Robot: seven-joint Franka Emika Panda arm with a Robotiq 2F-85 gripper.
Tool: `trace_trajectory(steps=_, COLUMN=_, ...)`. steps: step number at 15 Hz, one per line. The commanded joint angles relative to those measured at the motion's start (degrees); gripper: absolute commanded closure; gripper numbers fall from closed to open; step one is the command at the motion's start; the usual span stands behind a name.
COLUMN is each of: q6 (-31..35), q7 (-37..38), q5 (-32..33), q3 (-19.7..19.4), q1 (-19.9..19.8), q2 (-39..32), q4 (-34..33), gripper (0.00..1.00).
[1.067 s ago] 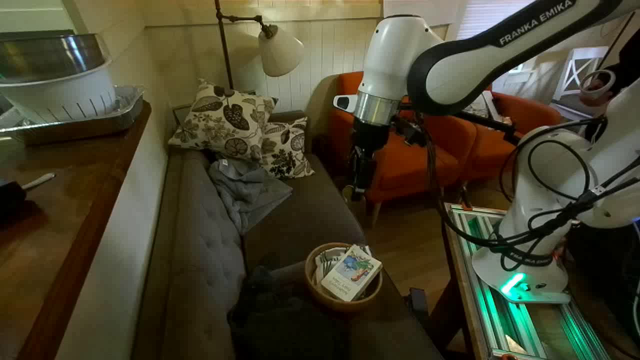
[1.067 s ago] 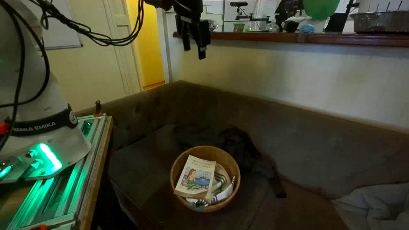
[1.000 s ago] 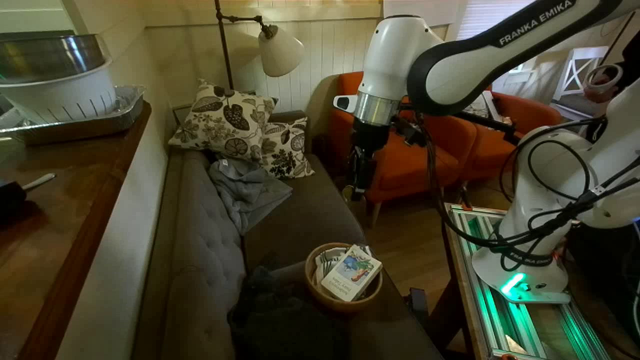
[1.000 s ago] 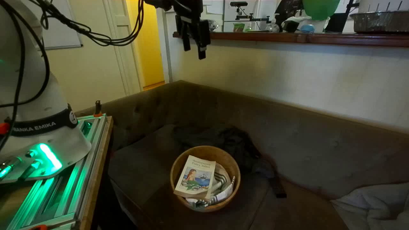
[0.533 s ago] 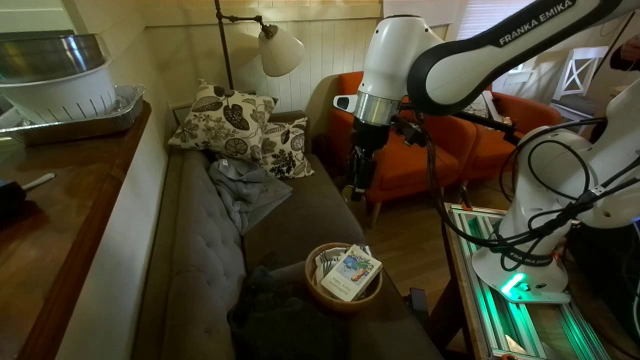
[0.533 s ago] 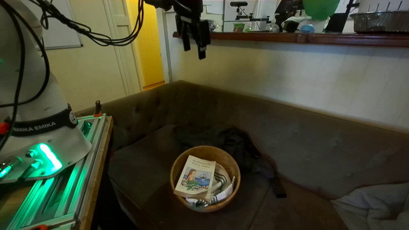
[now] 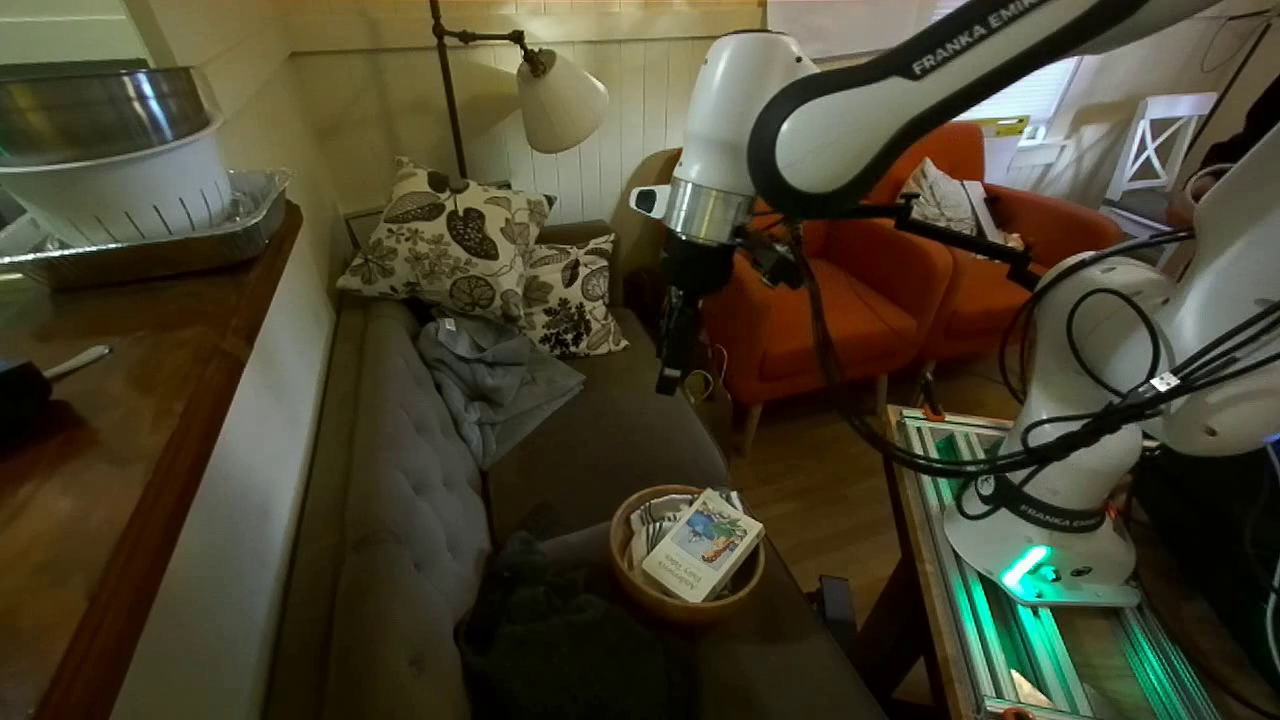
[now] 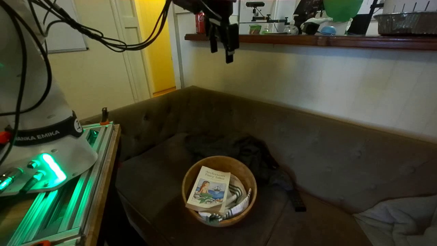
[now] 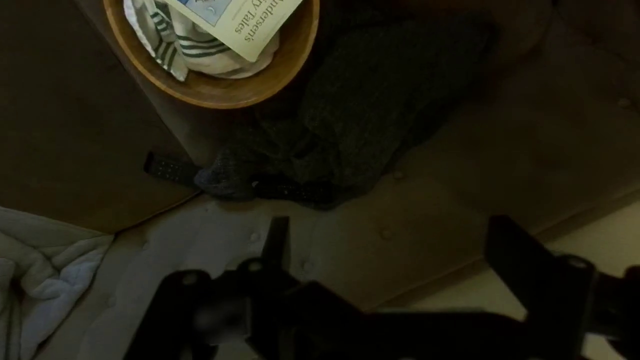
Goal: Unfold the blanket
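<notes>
Far left in an exterior view: wooden counter (image 7: 150,400), carrying a white colander (image 7: 120,195) in a foil tray (image 7: 265,225).

Grey sofa (image 7: 600,430): long, with a button-tufted backrest (image 7: 420,540).

Floral pillows (image 7: 450,240): a pair, cream and brown, leaning at the far end. Below these, grey-blue cloth (image 7: 500,385), crumpled, the blanket to unfold.

Another cloth: near-black, plain, bunched on the sofa along the foot of the backrest, just beside a wooden bowl (image 7: 672,608); partly lost in shadow. At the edge, in the wrist view, a slim dark object (image 9: 170,167), probably a remote control.

Wooden bowl: upright, holding a book (image 7: 703,545) of Andersen's fairy tales and a striped cloth (image 7: 655,520).

Gripper (image 9: 390,227): over the sofa, well apart from the blanket, with jaws spread wide and nothing between.

Orange armchairs (image 7: 860,310): beyond the robot arm (image 7: 850,130).

Robot base (image 7: 1050,545): farther right, on a metal-railed bench (image 7: 1000,640).

Step in hand, as judged: approach ahead of a first grasp, unfolding not yet begun. Next move, presumably: a shift toward the pillow end and descent to the blanket, then a shallow pinch of one loose edge; afterwards, a lift and slow draw along the sofa to spread the folds.
</notes>
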State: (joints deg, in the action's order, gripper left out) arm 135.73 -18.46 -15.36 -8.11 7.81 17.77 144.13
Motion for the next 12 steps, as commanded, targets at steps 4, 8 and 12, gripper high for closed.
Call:
trace_trajectory(steps=4, q6=-2.44, q7=-1.94, q5=-13.95, q3=0.97, q1=-2.42, q2=-23.42, q4=-21.82, gripper=0.0)
trace_trajectory(steps=8, q6=-1.67, q7=7.89, q5=-18.38, q3=4.87, q1=-6.41, q2=-35.67, q4=-32.87, gripper=0.0)
trace_trajectory(steps=12, q6=-2.99, q7=18.85, q5=-16.98, q3=6.51, q1=-9.8, q2=-43.59, q4=-40.08, gripper=0.0)
